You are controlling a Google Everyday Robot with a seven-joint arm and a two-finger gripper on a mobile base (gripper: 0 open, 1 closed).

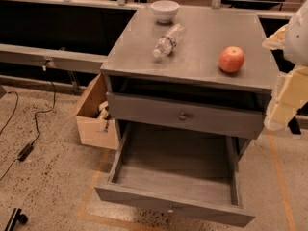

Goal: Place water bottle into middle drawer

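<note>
Closest to me, at the far right, the gripper [287, 97] hangs beside the grey cabinet's [202, 69] right edge, higher than the cabinet top. It is a pale, cream-coloured blur, partly cut off by the side of the view. I cannot tell whether it is open or closed, and I see nothing in its hold.

Just left of it on the cabinet top, a red apple [231, 59] sits near the right front corner. Further left and back, the water bottle [168, 41] lies on its side with its white cap pointing toward the front left. It is apart from both the apple and the white bowl [164, 10], which stands at the back edge. Bare top lies between the bottle and the apple.

Below, the upper drawer is partly open, with its round knob [182, 116] at the centre. The middle drawer [178, 170] is pulled well out toward me and its wooden bottom is showing. Its back part is shadowed under the upper drawer, and the small knob on its front panel is hard to make out.

A cardboard box [94, 117] sits against the cabinet's left side, half hidden behind it. A cable [36, 124] trails over the floor further left. An orange floor line [281, 177] runs along the right, and speckled floor lies open in front.
</note>
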